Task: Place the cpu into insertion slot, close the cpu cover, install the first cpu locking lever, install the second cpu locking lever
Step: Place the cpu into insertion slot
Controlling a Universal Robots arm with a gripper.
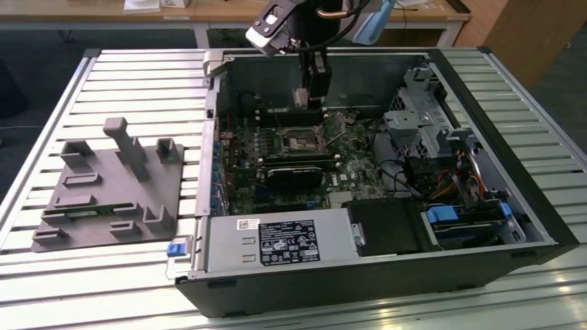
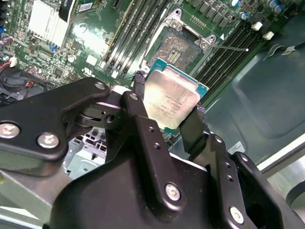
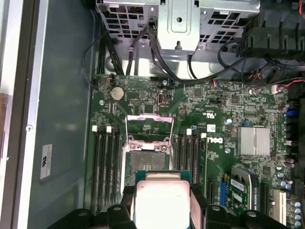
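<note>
Black gripper [image 2: 167, 109] pinches the flat silver-grey square cpu [image 3: 162, 202] by its edges; the square black metal-rimmed insertion slot [image 3: 148, 156] lies below, just ahead; placing step, likely needing square alignment.

My station is a lab workshop: a ribbed aluminium bench [image 1: 137, 75] carries an opened black computer tower [image 1: 367, 292], with a grey moulded fixture [image 1: 101, 199] at 9 o'clock and wooden desks [image 1: 220, 10] at 12 o'clock.
</note>
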